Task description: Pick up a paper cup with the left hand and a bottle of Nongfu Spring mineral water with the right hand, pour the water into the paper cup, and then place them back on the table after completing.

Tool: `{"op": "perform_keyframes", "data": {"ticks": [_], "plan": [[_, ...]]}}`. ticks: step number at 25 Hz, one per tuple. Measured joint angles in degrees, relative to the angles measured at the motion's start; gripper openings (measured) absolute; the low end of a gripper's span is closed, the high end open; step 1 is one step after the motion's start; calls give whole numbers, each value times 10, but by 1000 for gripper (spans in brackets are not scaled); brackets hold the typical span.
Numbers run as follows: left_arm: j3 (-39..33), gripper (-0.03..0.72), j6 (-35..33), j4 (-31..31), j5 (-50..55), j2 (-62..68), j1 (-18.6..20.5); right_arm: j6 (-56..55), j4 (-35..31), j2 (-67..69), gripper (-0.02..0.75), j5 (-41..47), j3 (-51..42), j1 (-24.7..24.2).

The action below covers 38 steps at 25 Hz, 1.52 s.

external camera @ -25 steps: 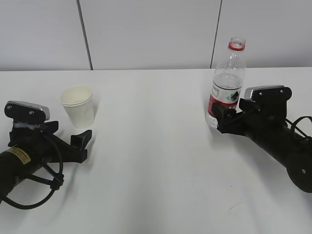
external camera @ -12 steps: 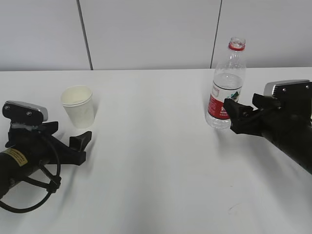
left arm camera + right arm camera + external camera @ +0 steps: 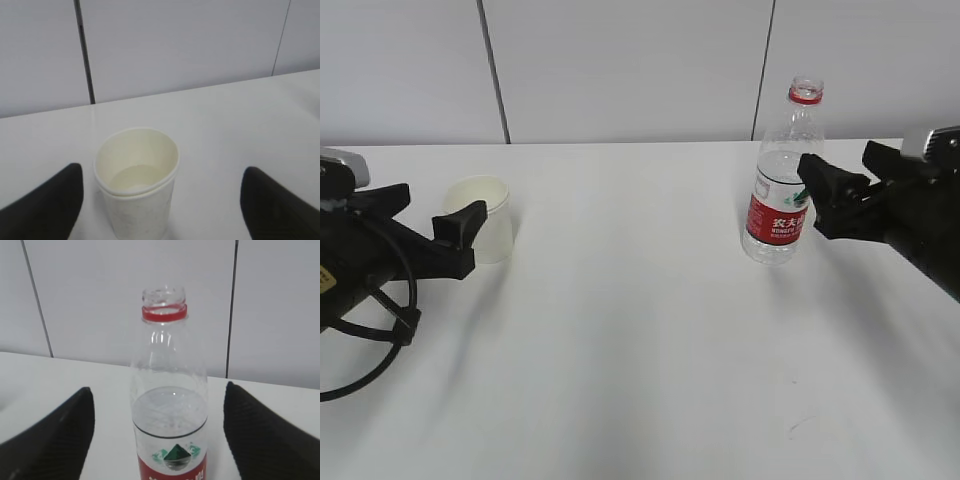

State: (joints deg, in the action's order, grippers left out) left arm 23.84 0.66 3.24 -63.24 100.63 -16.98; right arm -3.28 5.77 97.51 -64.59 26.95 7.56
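I judge the task near its end: the paper cup (image 3: 136, 181) holds water and stands on the table (image 3: 640, 330) near its left edge, the uncapped bottle (image 3: 782, 175) upright toward the far right. Both stand free. My left gripper (image 3: 160, 200) and right hand (image 3: 157, 432) have jaws spread wide, each item centred just ahead of them, untouched. Only retreat remains.
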Motion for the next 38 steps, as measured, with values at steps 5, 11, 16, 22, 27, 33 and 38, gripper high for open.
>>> {"op": "perform_keyframes", "data": {"ticks": [5, 11, 16, 22, 27, 33, 38], "plan": [[11, 586, 0, 1, 89, -48, 0, 1, 0, -52, 596, 59, 0, 0], [80, 586, 0, 11, 228, -84, 0, -4, 0, -114, 594, 199, 36, 0], [155, 586, 0, 5, 372, -102, 0, -5, 0, -169, 594, 366, 104, 0], [258, 585, 0, 2, 557, -106, 0, -10, 0, -197, 594, 557, 214, 0], [358, 562, 0, -21, 755, -106, 0, -17, -23, -198, 594, 764, 315, 0], [479, 554, 0, -49, 964, -106, 0, -18, -58, -198, 594, 1005, 444, 0], [553, 554, 0, -55, 1107, -106, 0, -18, -62, -198, 591, 1162, 531, 0]]}}
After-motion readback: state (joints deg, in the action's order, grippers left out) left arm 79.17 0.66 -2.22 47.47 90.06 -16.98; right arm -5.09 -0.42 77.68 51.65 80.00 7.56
